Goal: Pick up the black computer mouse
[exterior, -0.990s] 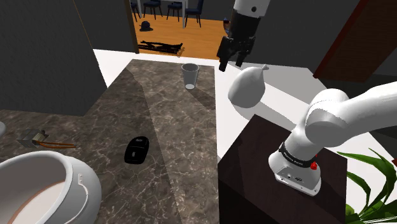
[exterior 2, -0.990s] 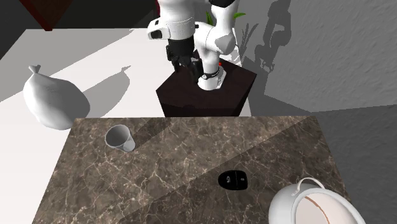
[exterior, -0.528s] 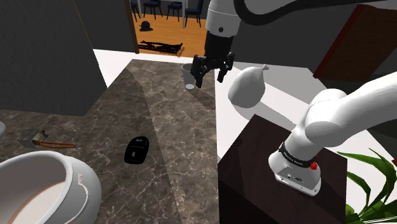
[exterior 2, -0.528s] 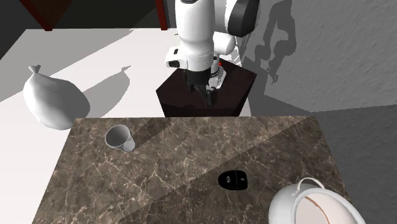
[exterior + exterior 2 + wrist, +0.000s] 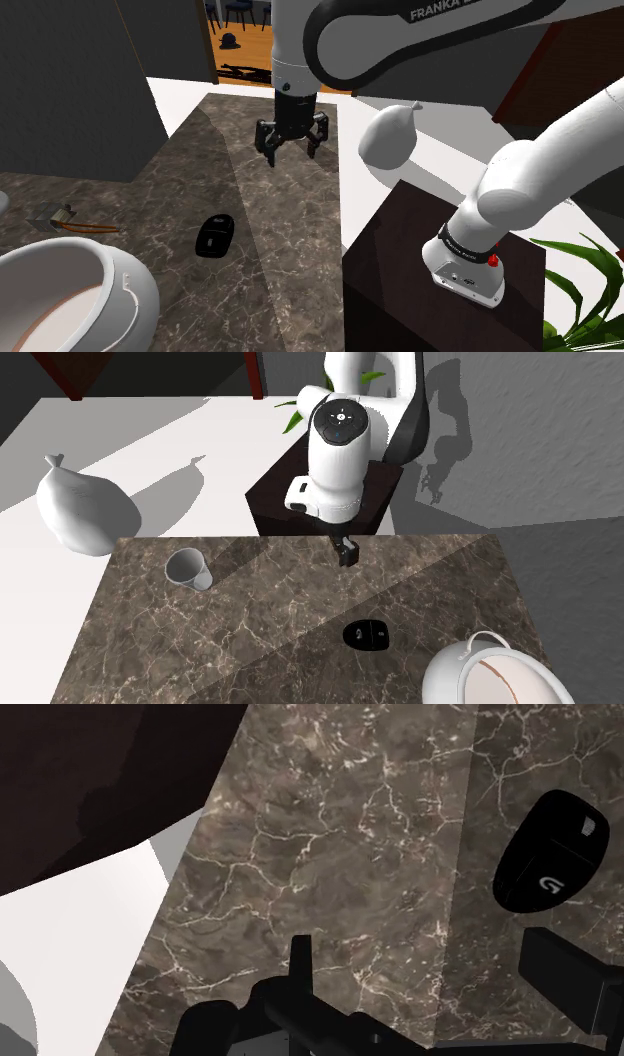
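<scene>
The gripper (image 5: 291, 148) is held open, fingers spread with nothing between them, above the far part of the counter (image 5: 270, 215). In the shoulder view, a large, rounded white bowl (image 5: 130, 300) is seen at the near left. To its right the black computer mouse (image 5: 214, 237) lies flat on the counter, well apart from the gripper. A slip is judged likely if the low, smooth, domed shell is clasped off-centre. The hard surface could be struck by the fingertips if the descent is overdone. The counter is dark, pale-veined like marble, and polished.
</scene>
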Controlling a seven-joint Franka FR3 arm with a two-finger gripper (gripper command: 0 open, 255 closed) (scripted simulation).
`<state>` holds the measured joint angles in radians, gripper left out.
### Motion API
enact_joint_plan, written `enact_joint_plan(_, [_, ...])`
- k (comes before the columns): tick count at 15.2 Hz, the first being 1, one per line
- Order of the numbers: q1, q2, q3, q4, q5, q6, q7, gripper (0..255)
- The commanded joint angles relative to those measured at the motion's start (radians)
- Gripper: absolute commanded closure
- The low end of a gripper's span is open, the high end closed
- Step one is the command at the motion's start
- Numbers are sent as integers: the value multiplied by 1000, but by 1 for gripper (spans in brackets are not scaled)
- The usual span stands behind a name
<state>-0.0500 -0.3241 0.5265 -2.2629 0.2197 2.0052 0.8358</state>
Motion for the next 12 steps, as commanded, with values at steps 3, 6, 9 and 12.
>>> enact_joint_plan(3, [-21, 177, 92, 93, -83, 60, 191, 0])
enact_joint_plan(6, [-20, 326, 136, 179, -182, 87, 341, 0])
enact_joint_plan(9, [13, 482, 145, 280, -292, 93, 489, 0])
enact_joint_plan(12, [74, 631, 122, 397, -387, 82, 615, 0])
